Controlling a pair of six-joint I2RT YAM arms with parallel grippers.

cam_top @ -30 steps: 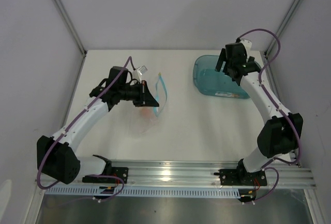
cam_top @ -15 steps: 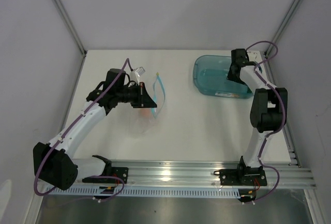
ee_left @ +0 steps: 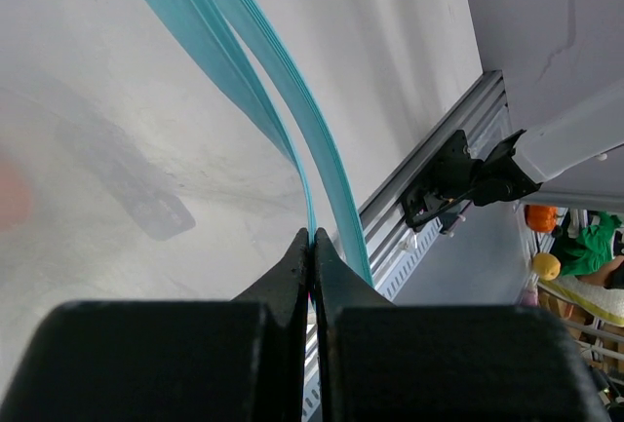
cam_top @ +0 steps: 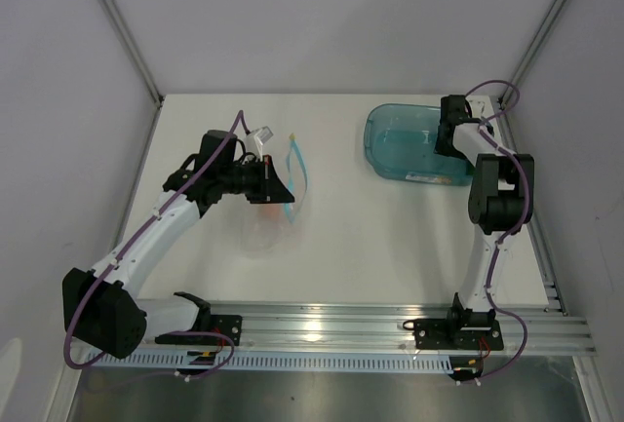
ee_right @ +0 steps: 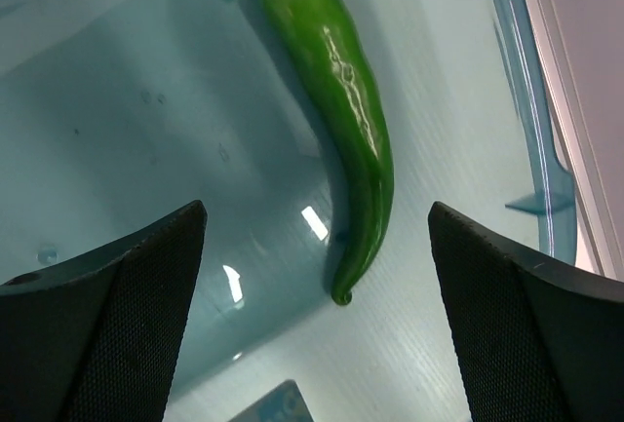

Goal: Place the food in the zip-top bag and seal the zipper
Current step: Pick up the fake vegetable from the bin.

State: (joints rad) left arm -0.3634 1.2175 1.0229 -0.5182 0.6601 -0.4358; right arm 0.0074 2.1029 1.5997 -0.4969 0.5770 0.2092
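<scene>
Right claw (ee_right: 314, 217) is spread wide, pointing down at the green piece (ee_right: 336, 81) lying in the teal tub (ee_right: 546, 139). It looks slick, so I'd go lower and straddle its thick middle crosswise. Left arm reaches forward, with the left claw (ee_left: 312, 244) pinching the zipper (ee_left: 278, 91) of the zip-top bag (cam_top: 271, 232) at the worktop's (cam_top: 370, 247) left.

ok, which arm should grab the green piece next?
Right. The right gripper is open and hangs just over the green piece lying in the teal tub. The left gripper is shut on the zipper of the bag, well off to the other side.
</scene>
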